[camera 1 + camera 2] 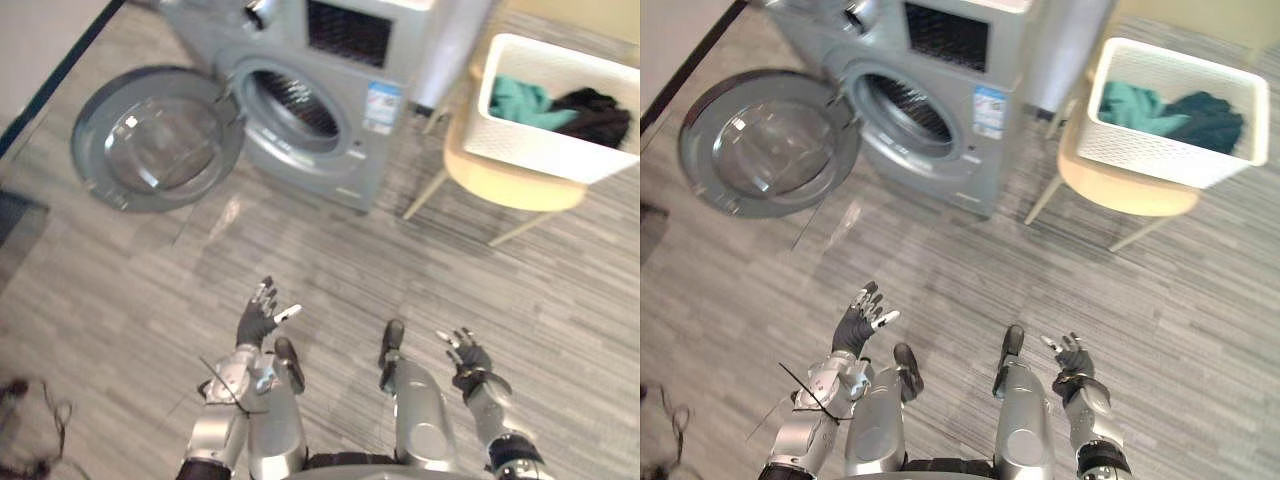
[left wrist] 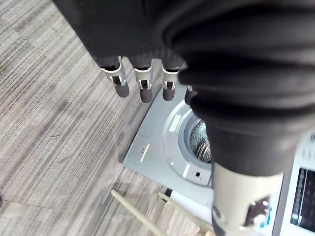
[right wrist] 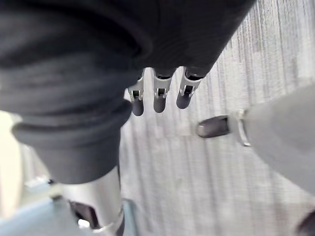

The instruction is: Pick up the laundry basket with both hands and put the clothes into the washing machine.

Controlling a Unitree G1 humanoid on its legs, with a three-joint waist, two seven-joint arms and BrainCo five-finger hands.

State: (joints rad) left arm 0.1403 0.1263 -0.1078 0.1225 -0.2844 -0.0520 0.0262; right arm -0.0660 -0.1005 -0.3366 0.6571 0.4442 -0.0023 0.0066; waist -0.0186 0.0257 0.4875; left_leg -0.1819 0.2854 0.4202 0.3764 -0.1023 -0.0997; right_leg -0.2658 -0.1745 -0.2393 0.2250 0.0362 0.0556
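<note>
A grey wood-grain floor (image 1: 350, 270) spreads below the robot, with a silver front-loading washing machine (image 1: 330, 110) standing at its far side, ahead and to the left. The machine's round door (image 1: 155, 140) is swung fully open to its left, leaving the drum opening (image 1: 295, 100) uncovered. To the right of the machine, just beside it, stands a pale beige chair (image 1: 515, 188) on slim legs. A white laundry basket (image 1: 540, 150) sits on the chair's seat, well apart from both hands. Inside the basket lie a teal garment (image 1: 525, 102) toward the left and a dark garment (image 1: 600, 115) toward the right, the two touching. Low in the head views, the left hand (image 1: 258, 318) is raised over the bare floor with its fingers (image 2: 142, 86) straight and spread, gripping nothing. The right hand (image 1: 470, 358) hangs at the right, its fingers (image 3: 160, 98) likewise loose and open, also empty.
</note>
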